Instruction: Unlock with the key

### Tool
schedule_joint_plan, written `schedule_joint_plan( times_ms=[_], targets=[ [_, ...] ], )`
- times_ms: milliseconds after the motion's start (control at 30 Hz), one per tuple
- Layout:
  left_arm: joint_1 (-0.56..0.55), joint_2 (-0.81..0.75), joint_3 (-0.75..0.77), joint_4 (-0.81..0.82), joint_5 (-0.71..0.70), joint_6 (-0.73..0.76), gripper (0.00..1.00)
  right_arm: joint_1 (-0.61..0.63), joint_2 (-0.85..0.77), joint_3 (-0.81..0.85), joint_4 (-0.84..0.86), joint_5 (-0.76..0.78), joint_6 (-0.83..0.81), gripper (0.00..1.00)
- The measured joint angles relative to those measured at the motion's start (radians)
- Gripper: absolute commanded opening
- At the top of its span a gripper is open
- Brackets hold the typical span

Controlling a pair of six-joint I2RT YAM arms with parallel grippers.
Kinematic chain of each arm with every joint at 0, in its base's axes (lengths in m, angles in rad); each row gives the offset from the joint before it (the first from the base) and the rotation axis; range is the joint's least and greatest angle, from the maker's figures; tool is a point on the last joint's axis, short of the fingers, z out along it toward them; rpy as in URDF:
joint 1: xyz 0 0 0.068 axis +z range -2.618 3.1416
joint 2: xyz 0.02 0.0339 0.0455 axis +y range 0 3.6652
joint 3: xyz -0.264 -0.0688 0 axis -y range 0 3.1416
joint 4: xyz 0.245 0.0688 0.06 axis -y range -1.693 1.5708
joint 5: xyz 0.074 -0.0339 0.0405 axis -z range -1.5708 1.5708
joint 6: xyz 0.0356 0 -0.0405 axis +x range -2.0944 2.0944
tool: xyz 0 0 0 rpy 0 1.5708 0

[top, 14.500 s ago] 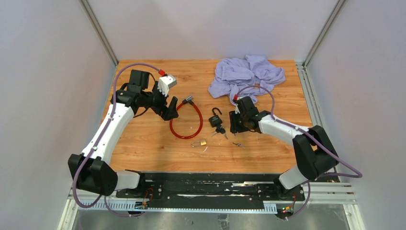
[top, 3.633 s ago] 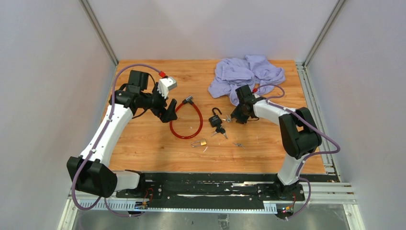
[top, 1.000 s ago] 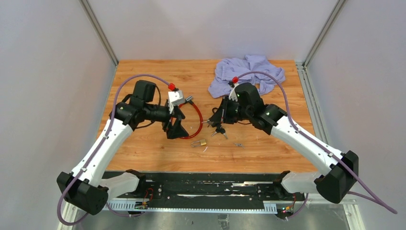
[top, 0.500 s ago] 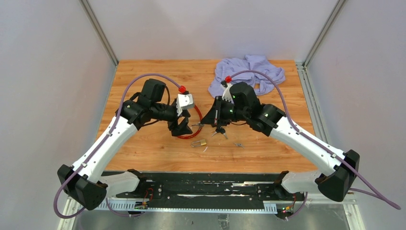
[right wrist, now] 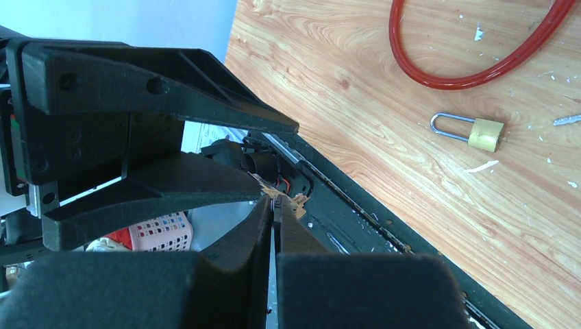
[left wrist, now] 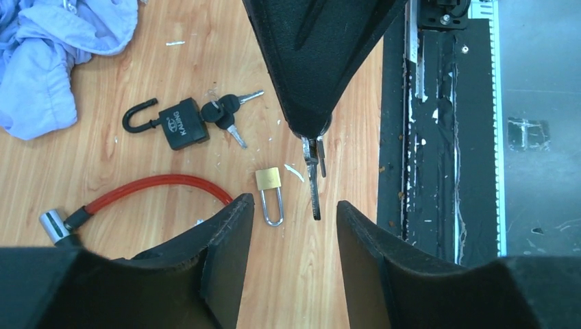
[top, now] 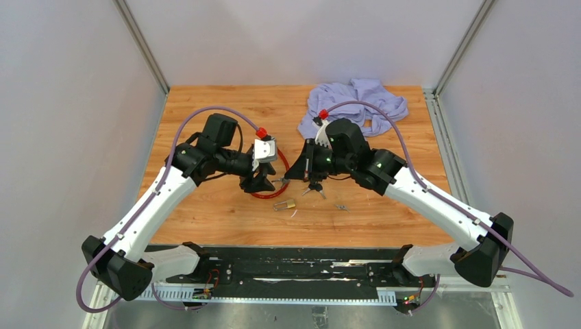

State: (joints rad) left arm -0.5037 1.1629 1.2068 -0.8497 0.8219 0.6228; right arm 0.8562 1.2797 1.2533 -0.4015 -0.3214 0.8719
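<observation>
Right pincer (left wrist: 310, 129), clamped on the key (left wrist: 314, 185), has neared the left pincer (left wrist: 293, 229) (fingers apart)

Honey-orange wood grain on the table (top: 205, 205) – a red cable lock (left wrist: 164, 181), a black padlock (left wrist: 181, 125), a brass-yellow padlock (left wrist: 268, 179), a silver key (left wrist: 313, 181) – and lilac cloth (top: 356, 103) upper right

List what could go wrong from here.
1. The key hangs from only the very tips of the right fingers; it could slip and drop to the table.
2. The left fingers stand open either side of it; closing off-centre could knock it loose or grip it crooked.
</observation>
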Motion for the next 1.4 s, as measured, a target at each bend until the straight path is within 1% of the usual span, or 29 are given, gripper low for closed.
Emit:
schedule_joint_plan(
  times_ms=[133,267,333,400,500,633,767,833,933,1033,1100,1200,1267,1400],
  targets=[
    [0.000,0.000,0.001,-0.007,-0.004,0.002,0.40,0.007,0.000,0.000,0.000,0.002,0.000,0.01],
    [0.000,0.001,0.011,-0.011,-0.007,-0.005,0.32,0.016,0.000,0.000,0.000,0.008,0.000,0.01],
    [-0.001,0.001,0.014,-0.012,-0.007,-0.006,0.27,0.019,0.000,0.000,0.000,0.009,0.000,0.01],
    [-0.002,0.001,0.014,-0.012,-0.008,-0.008,0.20,0.021,0.001,0.000,0.001,0.010,0.001,0.01],
    [-0.002,0.001,0.014,-0.013,-0.015,-0.005,0.01,0.021,0.003,0.000,0.005,0.011,0.004,0.01],
    [-0.003,0.001,0.014,-0.029,-0.020,0.016,0.01,0.021,0.010,0.000,0.012,0.017,0.007,0.01],
    [-0.004,0.001,0.018,-0.061,-0.030,0.062,0.00,0.026,0.016,0.000,0.015,0.014,0.008,0.08],
    [-0.004,0.001,0.033,-0.086,-0.054,0.105,0.00,0.027,0.017,0.000,0.017,0.007,0.008,0.14],
    [-0.004,0.001,0.060,-0.120,-0.112,0.174,0.00,0.027,0.015,0.000,0.029,-0.002,-0.001,0.29],
    [-0.004,-0.007,0.072,-0.143,-0.169,0.257,0.00,0.026,0.010,0.000,0.040,-0.020,-0.008,0.34],
    [-0.005,-0.023,0.072,-0.153,-0.212,0.330,0.00,0.018,0.003,0.000,0.043,-0.043,-0.015,0.37],
    [-0.024,-0.074,0.069,-0.158,-0.270,0.470,0.00,-0.012,-0.010,0.000,0.053,-0.085,-0.023,0.38],
    [-0.046,-0.141,0.045,-0.143,-0.304,0.590,0.00,-0.045,-0.011,0.000,0.072,-0.126,-0.023,0.38],
    [-0.077,-0.338,-0.088,-0.091,-0.336,0.889,0.00,-0.106,0.027,0.013,0.116,-0.235,-0.024,0.39]
  ],
)
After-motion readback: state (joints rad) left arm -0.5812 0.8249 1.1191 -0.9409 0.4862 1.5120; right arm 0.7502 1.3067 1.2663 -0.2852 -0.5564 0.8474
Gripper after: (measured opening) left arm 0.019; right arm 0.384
